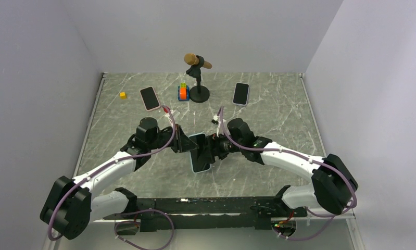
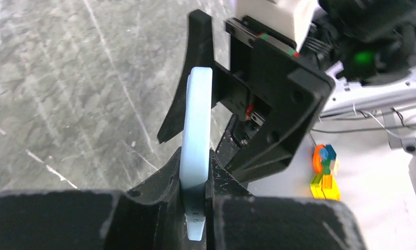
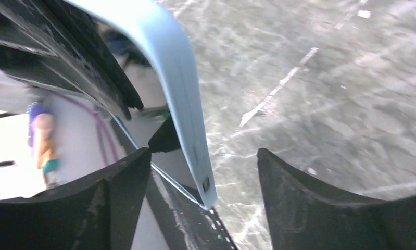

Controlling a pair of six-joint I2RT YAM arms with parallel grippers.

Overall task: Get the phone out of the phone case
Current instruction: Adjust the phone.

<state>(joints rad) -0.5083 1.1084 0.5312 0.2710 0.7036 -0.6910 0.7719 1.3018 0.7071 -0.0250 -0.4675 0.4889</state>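
Note:
A phone in a light blue case (image 1: 200, 154) is held above the middle of the table between both arms. My left gripper (image 1: 186, 142) is shut on the case's edge. In the left wrist view the jaws (image 2: 196, 194) clamp the pale blue case (image 2: 198, 120) edge-on. My right gripper (image 1: 210, 148) is open at the phone's other side. In the right wrist view its fingers (image 3: 203, 156) straddle the case's curved blue edge (image 3: 182, 88), with a gap to the right finger (image 3: 299, 192). The dark glossy screen face (image 3: 169, 166) shows beside the left finger.
At the back of the table lie a pink-cased phone (image 1: 150, 98) and a white-cased phone (image 1: 241, 94). Between them stand a microphone on a black stand (image 1: 198, 78) and an orange block stack (image 1: 183, 92). A yellow cube (image 1: 123, 95) sits at the far left.

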